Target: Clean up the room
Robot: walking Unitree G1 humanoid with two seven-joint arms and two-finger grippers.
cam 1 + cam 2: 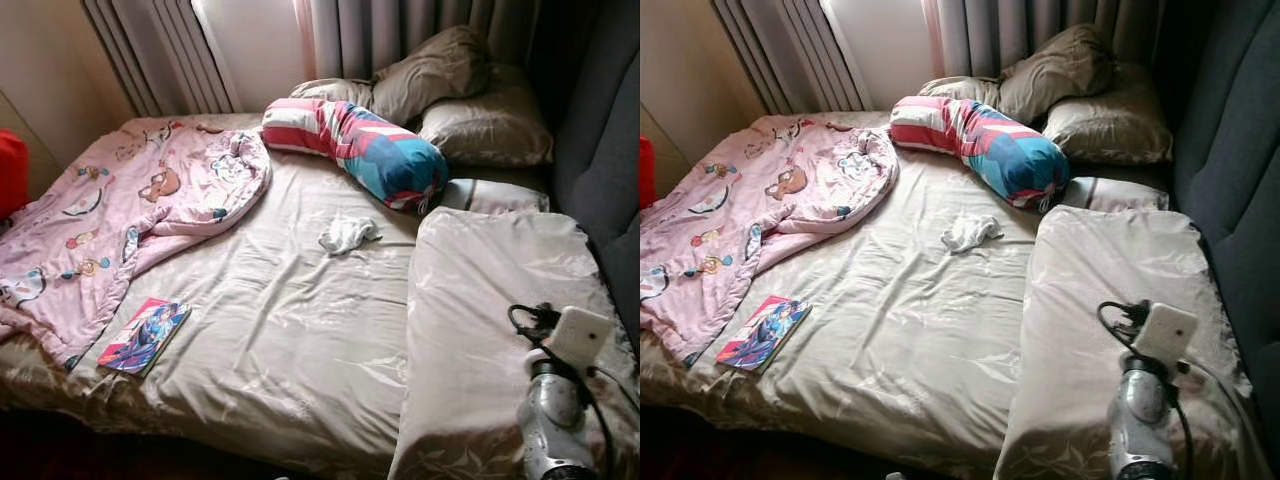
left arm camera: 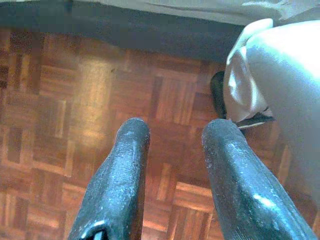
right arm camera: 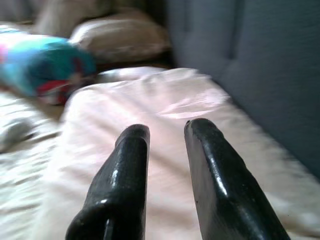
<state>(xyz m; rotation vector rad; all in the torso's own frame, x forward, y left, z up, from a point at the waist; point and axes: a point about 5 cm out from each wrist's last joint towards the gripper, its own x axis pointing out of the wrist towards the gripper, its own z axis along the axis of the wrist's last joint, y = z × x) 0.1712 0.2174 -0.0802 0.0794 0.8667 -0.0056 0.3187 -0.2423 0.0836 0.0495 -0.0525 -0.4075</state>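
While the bed (image 1: 280, 340) lies unmade in the left eye view, a crumpled cloth sits mid-bed, a book (image 1: 144, 337) near its foot edge, a pink blanket (image 1: 120, 210) on its left. Left wrist view: left hand (image 2: 172, 132) empty, fingers apart, over the floor (image 2: 60, 100). Right wrist view: right hand (image 3: 167, 132) empty, slightly parted, above the bed's folded duvet (image 3: 150, 105).

You had soft daylight coming through the curtains (image 1: 200, 50), sheen on the bed sheet (image 1: 300, 330), and a blurred right wrist view.
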